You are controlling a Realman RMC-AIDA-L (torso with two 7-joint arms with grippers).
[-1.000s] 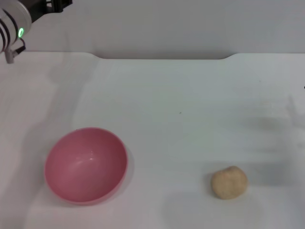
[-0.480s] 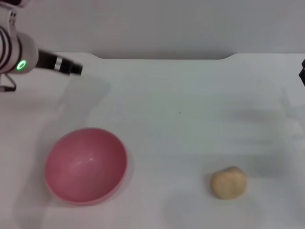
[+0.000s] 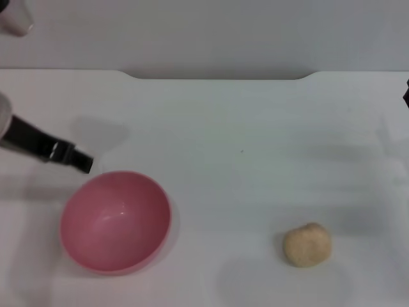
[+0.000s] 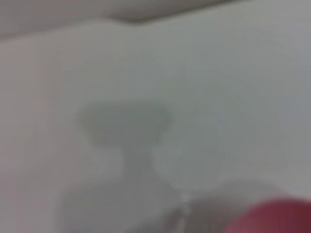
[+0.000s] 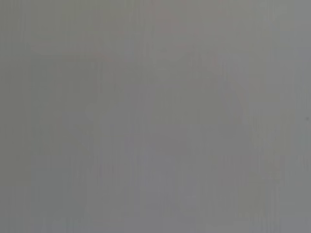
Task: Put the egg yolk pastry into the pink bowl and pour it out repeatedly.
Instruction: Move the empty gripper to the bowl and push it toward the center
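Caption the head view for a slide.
Left gripper nears the empty pink bowl; egg yolk pastry lies apart.

Left tool (image 3: 80, 161) near pink bowl (image 3: 115, 220); egg yolk pastry (image 3: 307, 244) apart

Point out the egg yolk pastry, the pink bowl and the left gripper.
egg yolk pastry (image 3: 307, 244): head view, middle of the ball.
pink bowl (image 3: 115, 220): head view, inner wall.
left gripper (image 3: 82, 162): head view, dark fingertip end.

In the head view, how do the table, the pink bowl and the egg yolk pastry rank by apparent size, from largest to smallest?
1. The table: largest, spanning the whole width of the view.
2. The pink bowl: clearly next.
3. The egg yolk pastry: smallest, far narrower than the bowl.

Bowl and pastry lie about equally near the camera, so nearness does not distort their order.
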